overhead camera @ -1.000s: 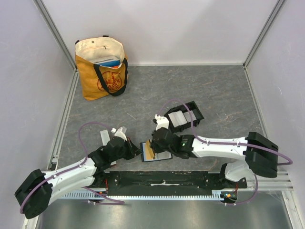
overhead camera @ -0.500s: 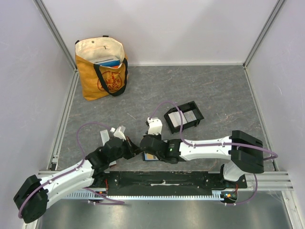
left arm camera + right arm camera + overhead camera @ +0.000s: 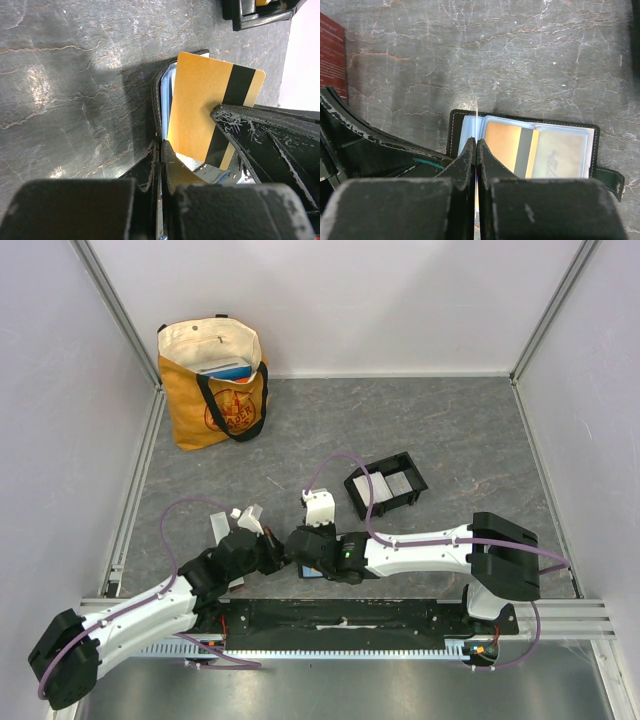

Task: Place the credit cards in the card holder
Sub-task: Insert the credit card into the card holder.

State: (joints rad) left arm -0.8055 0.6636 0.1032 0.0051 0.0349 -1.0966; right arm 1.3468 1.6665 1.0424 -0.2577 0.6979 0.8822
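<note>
No legible text
The tote bag point(image 3: 200, 415) in the upper left bears a round red print, its lettering too small to read; white print on a red sheet point(image 3: 331, 52) is blurred.

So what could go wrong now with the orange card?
1. The right fingers pinch the orange card only near one end, so it might slip or twist out.
2. The left fingers, shut on the wallet, sit right beside them, so the arms could bump.
3. The card holder lies some way off, so the card could drop while carried there.
</note>
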